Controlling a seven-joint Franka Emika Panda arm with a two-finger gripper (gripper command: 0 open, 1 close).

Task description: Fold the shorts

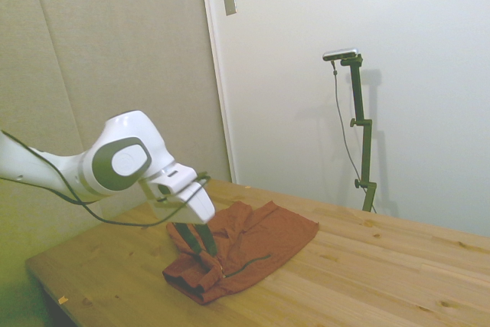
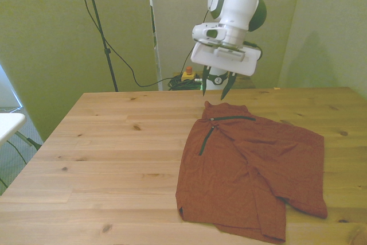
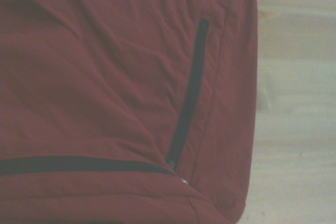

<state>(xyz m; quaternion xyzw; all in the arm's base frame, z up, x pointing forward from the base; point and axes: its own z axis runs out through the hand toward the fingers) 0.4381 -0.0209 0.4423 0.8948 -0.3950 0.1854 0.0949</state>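
- The desk (image 2: 103,159) is lying bare across the front view's left, its wood grain running from side to side.
- The shorts (image 2: 252,164) are lying on the right half of the desk in the front view, spread mostly flat with the leg hems reaching the near edge; in the side view the shorts (image 1: 245,250) are sitting near the desk's near-left corner, one side bunched into a low ridge.
- A dark slit pocket line (image 2: 206,140) is running down the left side of the cloth in the front view, and a second dark line (image 2: 232,118) is crossing the far end; the wrist view is showing the same pocket line (image 3: 189,98) close by, with bare wood beside the garment's edge.
- The pincer (image 2: 217,88) is hanging above the far end of the shorts with its two dark fingers spread apart and nothing between them; in the side view the pincer (image 1: 197,239) is angled down toward the bunched part, apart from the cloth as far as can be told.
- Judging from this, the task is between grasps: the garment is not yet neatly folded.
- The next move is likely calling for a descent onto an edge or corner, a pinch of one layer, then a carry across the garment to lay it over.
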